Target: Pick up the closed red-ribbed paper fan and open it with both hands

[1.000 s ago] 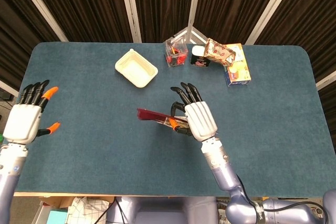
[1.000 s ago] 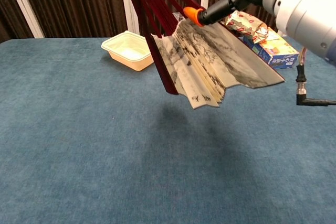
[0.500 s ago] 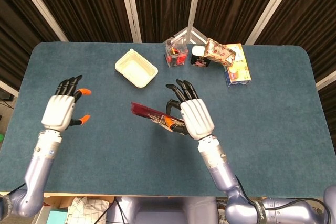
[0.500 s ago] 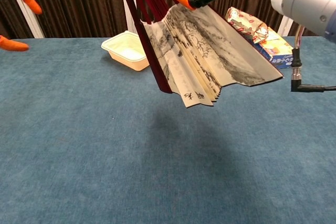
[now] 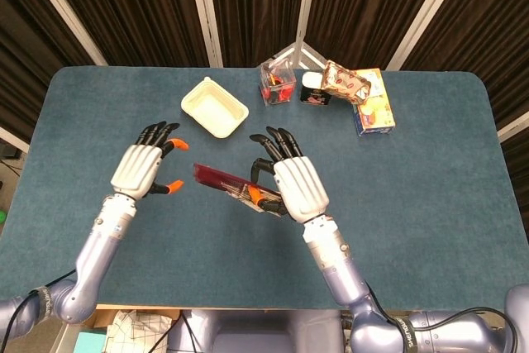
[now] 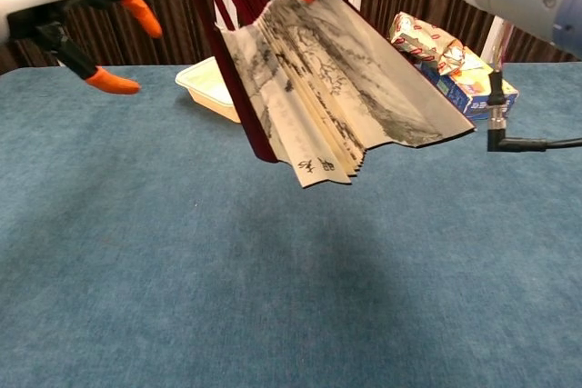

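While the right hand (image 5: pixel 296 190) pinches the partly spread fan (image 6: pixel 327 88) aloft and the empty left hand (image 5: pixel 142 169), fingers apart, sits just off its free red rib, a crooked grab there could tear the paper or twist it loose.

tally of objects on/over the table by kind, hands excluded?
Paper fan, held above the table by the right hand: 1
Cream tray: 1
Clear cup with red contents: 1
Small dark container: 1
Snack packet: 1
Blue and yellow box: 1
Total: 6
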Controlling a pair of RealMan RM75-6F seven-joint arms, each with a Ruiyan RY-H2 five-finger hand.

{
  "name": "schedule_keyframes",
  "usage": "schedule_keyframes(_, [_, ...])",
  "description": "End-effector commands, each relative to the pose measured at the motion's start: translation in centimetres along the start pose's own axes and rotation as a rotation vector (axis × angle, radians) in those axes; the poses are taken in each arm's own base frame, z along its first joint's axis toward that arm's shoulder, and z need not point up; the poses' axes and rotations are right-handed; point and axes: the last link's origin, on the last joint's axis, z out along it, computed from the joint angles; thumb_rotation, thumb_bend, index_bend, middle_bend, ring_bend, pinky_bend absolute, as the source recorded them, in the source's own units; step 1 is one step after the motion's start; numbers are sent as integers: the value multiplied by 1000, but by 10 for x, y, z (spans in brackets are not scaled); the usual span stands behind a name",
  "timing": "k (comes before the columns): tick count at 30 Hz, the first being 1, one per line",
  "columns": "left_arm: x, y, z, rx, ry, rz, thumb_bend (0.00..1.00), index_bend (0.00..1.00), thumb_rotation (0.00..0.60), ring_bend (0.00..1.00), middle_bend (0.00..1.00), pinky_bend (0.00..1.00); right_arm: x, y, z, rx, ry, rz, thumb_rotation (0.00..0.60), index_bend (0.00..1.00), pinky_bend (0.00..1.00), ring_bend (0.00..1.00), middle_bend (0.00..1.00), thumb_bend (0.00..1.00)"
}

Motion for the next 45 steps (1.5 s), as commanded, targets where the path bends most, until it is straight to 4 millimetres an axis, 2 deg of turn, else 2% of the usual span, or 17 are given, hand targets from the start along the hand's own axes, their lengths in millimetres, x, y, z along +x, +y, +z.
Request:
schedule_keyframes(1, [-6,8,4,-22,-23,-15,270,338,600,0,67,3,-1,-7,2,0,-4,28,600,720,0,0,190,470])
schedule_keyframes(8, [-24,28,7,-72,-85,-48,270,361,600,0,67,3,-4,-17,5,2,-15,39,600,720,0,0,191,471])
schedule_keyframes(16, [-41,47,6,-108,-122,-67,270,377,600,0,69,3,-12,-20,4,-11,-30,51,600,724,0,0,193,471])
schedule_keyframes(19, [-46,54,4,-121,-129,-69,292,438,600,0,78,4,-13,-21,4,-13,-32,60,600,730,0,0,195,471])
schedule_keyframes(25, [-55,63,3,-131,-124,-73,412,617,600,0,126,4,-13,-25,3,-11,-34,72,600,733,0,0,196,470])
schedule_keyframes(28, [-58,64,3,-128,-113,-80,430,672,600,0,144,4,-12,-26,2,-15,-35,91,600,737,0,0,197,470])
schedule_keyframes(34, [-55,63,2,-118,-80,-89,440,694,600,0,154,4,-8,-22,1,-21,-29,65,600,741,0,0,200,471])
schedule_keyframes(45, [-27,37,2,-67,-5,-59,444,713,600,0,163,4,11,8,-2,-60,12,-34,600,753,0,0,208,470])
